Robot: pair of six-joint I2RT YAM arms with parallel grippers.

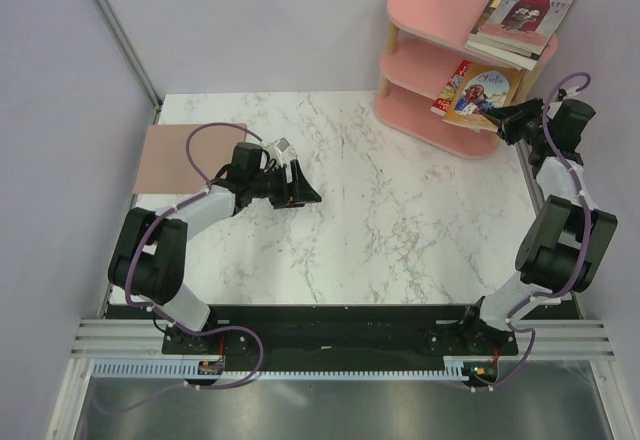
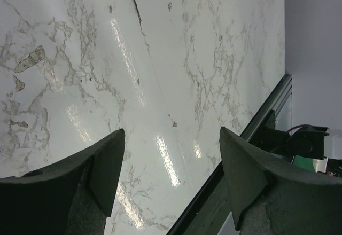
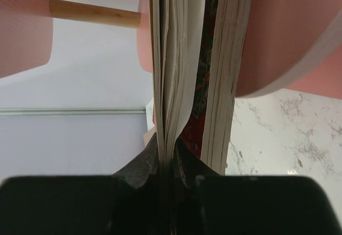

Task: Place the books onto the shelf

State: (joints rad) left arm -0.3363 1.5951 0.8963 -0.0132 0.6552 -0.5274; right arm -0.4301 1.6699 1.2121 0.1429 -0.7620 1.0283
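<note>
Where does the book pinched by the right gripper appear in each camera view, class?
Top external: upper right, the book tilted at the shelf's middle board, in the right gripper.
Left wrist: not in it.
Right wrist: centre, its page edges rising from the fingers.
Shared landmark: the marble table, in all three.

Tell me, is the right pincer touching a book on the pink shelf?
Touching. The right wrist view shows the right pincer squeezed shut on the book at its page edges, with no gap.
</note>
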